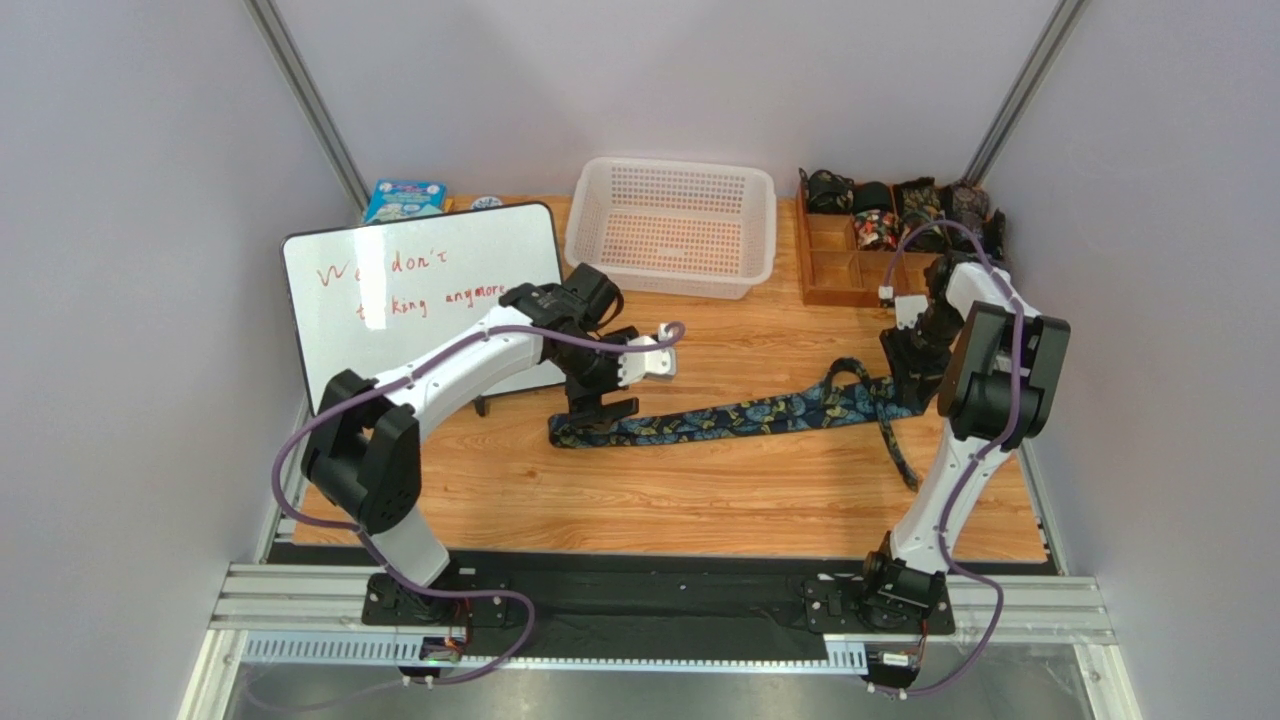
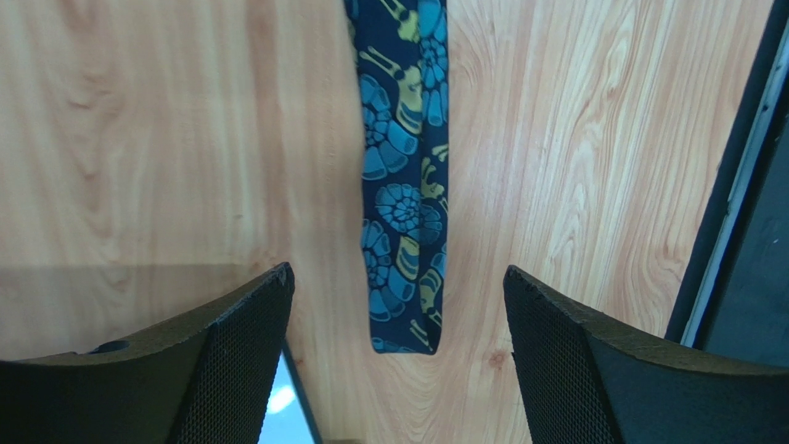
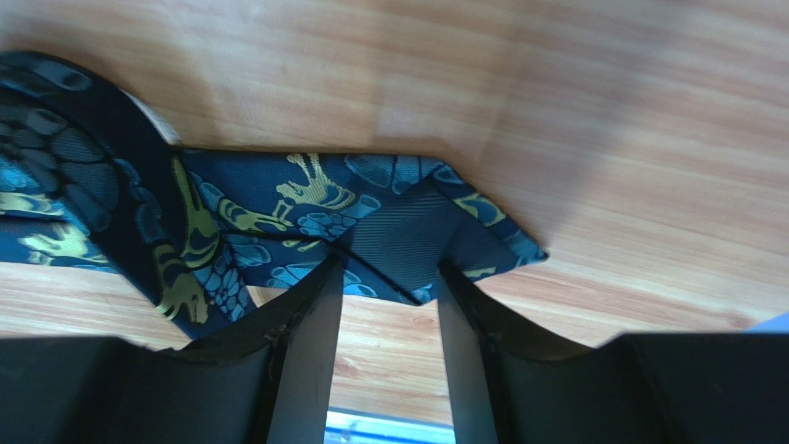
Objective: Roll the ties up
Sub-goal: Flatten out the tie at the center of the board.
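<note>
A dark tie point(image 1: 721, 417) with teal-blue and yellowish print lies stretched across the wooden table, and a thin strand of it trails toward the front right. My left gripper point(image 1: 601, 402) hovers over its left end. In the left wrist view that blunt end point(image 2: 406, 277) lies flat on the wood between the wide-open fingers point(image 2: 250, 324), touching neither. My right gripper point(image 3: 391, 282) stands at the tie's wide pointed end point(image 3: 278, 203), whose striped lining faces up. Its jaws are apart, with the fingertips point(image 3: 319, 296) against the fabric edge and bare wood between them. Rolled ties point(image 1: 875, 203) sit in a box.
A white perforated basket point(image 1: 679, 222) stands at the back centre. A wooden compartment box point(image 1: 842, 278) is at the back right. A whiteboard point(image 1: 413, 293) with red writing lies at the left, close behind the left gripper. A blue packet point(image 1: 403, 198) sits behind the whiteboard.
</note>
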### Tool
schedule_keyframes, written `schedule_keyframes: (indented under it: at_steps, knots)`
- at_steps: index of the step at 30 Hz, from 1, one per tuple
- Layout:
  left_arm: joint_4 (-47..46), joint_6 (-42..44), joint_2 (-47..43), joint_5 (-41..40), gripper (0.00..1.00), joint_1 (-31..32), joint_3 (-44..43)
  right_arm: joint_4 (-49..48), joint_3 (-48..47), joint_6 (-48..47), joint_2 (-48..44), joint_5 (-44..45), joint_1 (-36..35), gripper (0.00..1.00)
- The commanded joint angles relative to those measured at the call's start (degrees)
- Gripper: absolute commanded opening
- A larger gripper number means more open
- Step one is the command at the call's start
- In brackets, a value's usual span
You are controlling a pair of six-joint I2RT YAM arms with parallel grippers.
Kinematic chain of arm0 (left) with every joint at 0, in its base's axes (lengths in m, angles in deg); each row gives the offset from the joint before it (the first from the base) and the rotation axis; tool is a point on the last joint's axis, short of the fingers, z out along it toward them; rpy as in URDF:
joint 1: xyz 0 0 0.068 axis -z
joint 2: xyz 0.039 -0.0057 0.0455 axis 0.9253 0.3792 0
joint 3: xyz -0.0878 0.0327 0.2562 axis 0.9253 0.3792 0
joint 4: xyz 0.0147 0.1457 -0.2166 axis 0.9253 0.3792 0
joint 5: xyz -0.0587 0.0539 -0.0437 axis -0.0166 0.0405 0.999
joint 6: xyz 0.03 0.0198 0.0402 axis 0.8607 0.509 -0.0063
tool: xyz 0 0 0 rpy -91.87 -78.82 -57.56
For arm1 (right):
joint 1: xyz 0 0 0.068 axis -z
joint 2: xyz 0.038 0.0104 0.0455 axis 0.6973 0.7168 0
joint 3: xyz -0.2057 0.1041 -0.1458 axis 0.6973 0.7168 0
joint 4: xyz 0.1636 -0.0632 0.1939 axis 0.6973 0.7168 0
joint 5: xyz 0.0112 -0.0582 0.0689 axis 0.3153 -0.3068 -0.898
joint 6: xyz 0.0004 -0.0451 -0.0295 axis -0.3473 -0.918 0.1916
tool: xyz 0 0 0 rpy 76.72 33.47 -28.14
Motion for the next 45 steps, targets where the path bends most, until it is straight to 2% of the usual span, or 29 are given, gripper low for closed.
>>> schedule_keyframes:
  at_steps: [1, 6, 13, 16, 17, 19, 22, 32, 37, 38, 39, 41, 42, 44, 45]
  knots:
    - [-3.72, 1.41, 1.52, -6.30, 0.89, 3.60, 2.96, -3.97, 3.70, 0.14, -0.50, 3.59, -0.49, 0.46]
    - [-11.27, 0.17, 4.07, -12.55, 0.85, 4.92, 5.78, -6.43, 7.05, -1.53, -1.29, 6.22, -0.49, 0.44]
    - [-14.71, 2.01, 6.62, -18.00, 0.77, 5.01, 8.32, -8.28, 8.64, -3.29, -0.94, 8.43, -0.40, 0.42]
    - [-15.60, 2.10, 6.18, -19.41, 0.63, 5.01, 9.82, -8.55, 8.46, -3.90, -0.68, 8.95, -0.40, 0.42]
    - [-15.69, 1.58, 5.92, -19.76, 0.53, 5.01, 10.52, -8.55, 8.37, -4.17, -0.67, 9.22, -0.40, 0.42]
    - [-15.08, 1.40, 3.91, -20.12, 0.39, 5.01, 11.58, -8.55, 8.28, -4.52, -0.50, 9.48, -0.40, 0.42]
    - [-14.11, 0.35, -0.56, -21.08, 0.25, 4.92, 14.91, -8.55, 8.28, -5.23, -0.32, 9.75, -0.40, 0.42]
    - [-16.03, -2.20, -9.46, -28.02, 0.00, 0.36, 27.04, -8.55, 9.78, -6.63, -1.64, 10.89, 0.30, 0.42]
    - [-16.75, -2.90, -10.52, -30.76, 0.01, -0.70, 29.33, -5.40, 8.99, -7.60, -3.57, 9.84, 0.74, 0.43]
    - [-16.57, -3.43, -10.95, -29.97, 0.05, -0.70, 29.33, -4.25, 7.60, -7.86, -4.88, 8.35, 1.00, 0.44]
    - [-16.57, -3.96, -12.18, -28.92, 0.16, -0.70, 29.16, -3.02, 6.71, -8.21, -5.76, 7.47, 1.18, 0.44]
    - [-16.57, -5.10, -13.15, -28.21, 0.23, -0.70, 28.63, 0.93, 3.39, -9.27, -8.22, 5.37, 1.88, 0.47]
    - [-16.22, -5.54, -13.50, -27.16, 0.32, -0.70, 28.02, 2.60, 1.88, -9.79, -9.10, 4.83, 2.32, 0.49]
    - [-14.55, -6.24, -14.29, -25.49, 0.41, -0.70, 26.26, 7.87, -0.41, -11.64, -11.21, -0.86, 3.46, 0.54]
    - [-14.20, -6.68, -15.60, -22.96, 0.49, -0.70, 25.82, 9.89, -2.07, -12.69, -11.83, -2.28, 3.64, 0.58]
